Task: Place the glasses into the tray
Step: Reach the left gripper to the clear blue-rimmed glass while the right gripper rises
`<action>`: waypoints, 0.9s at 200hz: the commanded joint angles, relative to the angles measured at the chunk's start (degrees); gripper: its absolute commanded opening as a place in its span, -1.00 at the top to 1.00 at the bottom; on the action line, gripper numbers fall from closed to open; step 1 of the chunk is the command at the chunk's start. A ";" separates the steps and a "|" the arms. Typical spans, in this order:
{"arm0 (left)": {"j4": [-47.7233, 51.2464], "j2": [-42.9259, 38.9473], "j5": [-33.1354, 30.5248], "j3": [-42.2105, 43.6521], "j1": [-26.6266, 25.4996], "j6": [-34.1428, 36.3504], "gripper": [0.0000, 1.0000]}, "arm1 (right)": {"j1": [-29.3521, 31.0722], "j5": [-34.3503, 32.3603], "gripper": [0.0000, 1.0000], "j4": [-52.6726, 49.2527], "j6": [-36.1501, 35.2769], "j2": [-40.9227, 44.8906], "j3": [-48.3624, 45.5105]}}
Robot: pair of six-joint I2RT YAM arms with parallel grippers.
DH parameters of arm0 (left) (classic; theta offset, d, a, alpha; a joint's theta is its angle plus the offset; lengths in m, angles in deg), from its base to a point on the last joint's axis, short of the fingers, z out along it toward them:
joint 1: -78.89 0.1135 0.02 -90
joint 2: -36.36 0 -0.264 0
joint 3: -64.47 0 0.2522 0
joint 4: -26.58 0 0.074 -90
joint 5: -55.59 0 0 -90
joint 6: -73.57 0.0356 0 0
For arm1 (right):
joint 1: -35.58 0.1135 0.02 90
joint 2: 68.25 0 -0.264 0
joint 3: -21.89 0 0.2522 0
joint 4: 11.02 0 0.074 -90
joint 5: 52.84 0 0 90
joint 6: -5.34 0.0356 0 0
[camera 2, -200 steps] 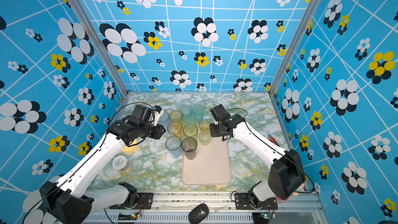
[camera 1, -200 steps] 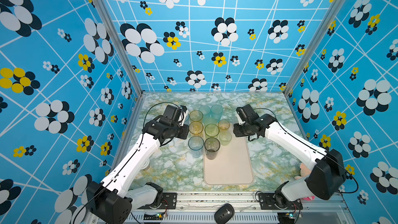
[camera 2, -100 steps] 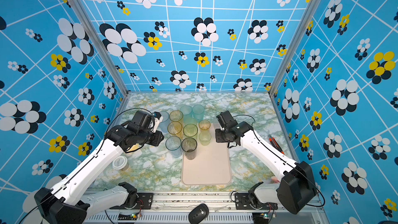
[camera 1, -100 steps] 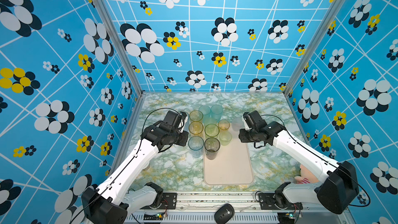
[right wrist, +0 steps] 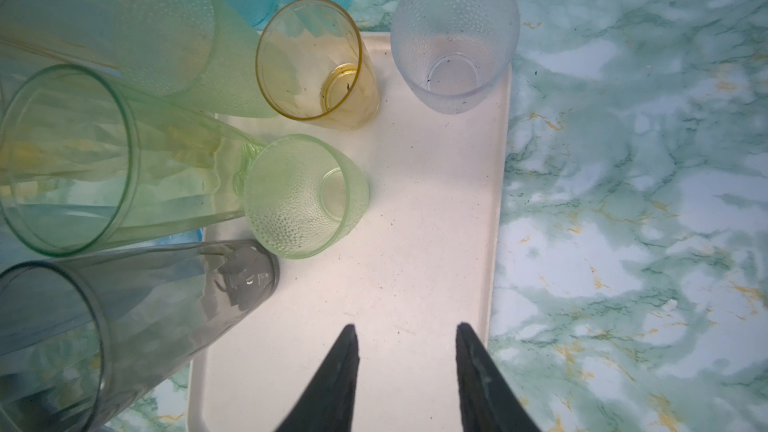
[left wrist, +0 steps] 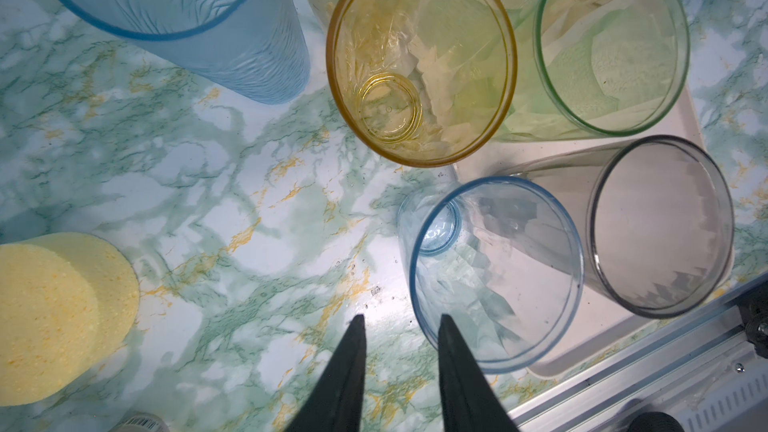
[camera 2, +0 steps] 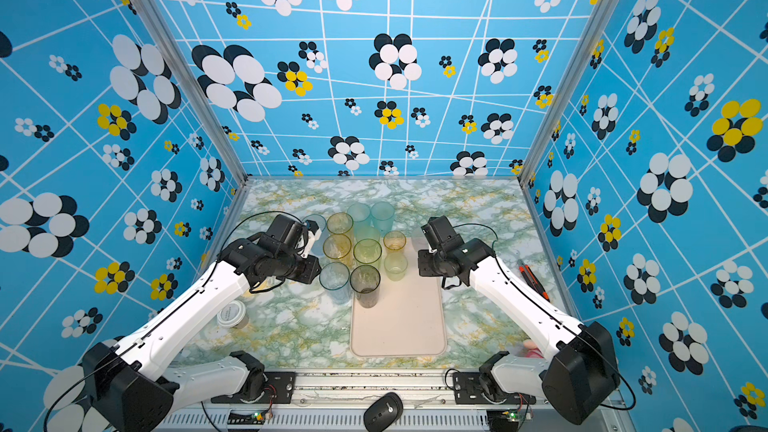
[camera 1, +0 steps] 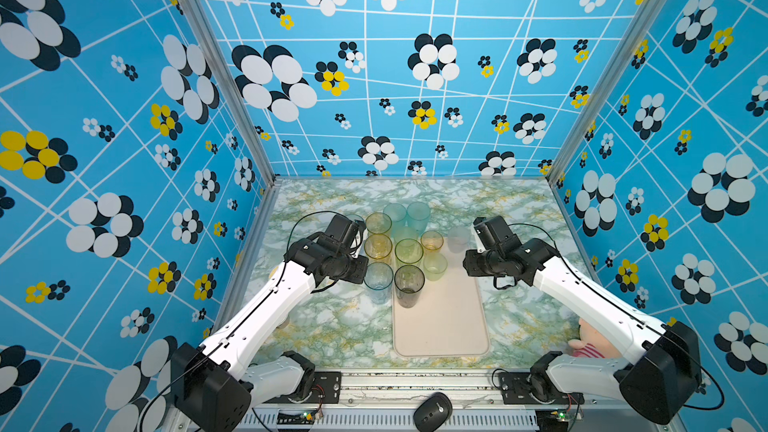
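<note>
1. One computer mouse [camera 1: 432, 411], black, on the front rail, at 6 o'clock from the tray.
2. One tray [camera 1: 440, 326], cream-pink, its long side running 6 to 12 o'clock on the marble table [camera 1: 332, 326]. Its near half is bare.
3. One pink plush toy [camera 1: 586, 347] at 4 o'clock beside the right arm's base. One white-lidded cup [camera 2: 232, 314] at 8 o'clock, well apart from the tray.
4. One smoky grey glass [camera 1: 409, 284], upright on the tray at its 9 o'clock edge. One clear blue glass [camera 1: 378, 280], upright on the marble just beside that edge, off the tray.
5. One left gripper [left wrist: 401, 317]: jaws a narrow gap apart, nothing between them, above the marble. One finger is just beside the clear blue glass's rim.
6. One right gripper [right wrist: 405, 328]: jaws moderately apart, empty, above the tray's 2 o'clock rim.
7. One yellow sponge disc [left wrist: 54, 317] on the marble, well apart from the glasses.
8. On the tray's far end, all upright: clear green glass [camera 1: 408, 251], small dimpled green glass [camera 1: 435, 267], small amber glass [camera 1: 431, 240], and frosted clear glass [camera 1: 458, 238] in the 1 o'clock corner.
9. Off the tray at 10 to 11 o'clock: nearer tall amber glass [camera 1: 378, 248], farther tall amber glass [camera 1: 378, 224], textured blue glass [left wrist: 187, 14].
10. On the marble beyond the tray at 12 o'clock: left teal glass [camera 1: 395, 214] and right teal glass [camera 1: 417, 214].
</note>
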 commanded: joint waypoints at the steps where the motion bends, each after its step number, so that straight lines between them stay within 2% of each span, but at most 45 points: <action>1: -1.26 0.83 0.59 0.74 -0.67 -0.10 0.37 | -0.22 -0.61 0.18 -0.24 0.72 1.07 -0.66; 180: -1.40 6.48 -0.84 0.37 -1.63 1.75 0.60 | -0.25 -0.54 0.18 0.04 0.80 -0.16 -0.72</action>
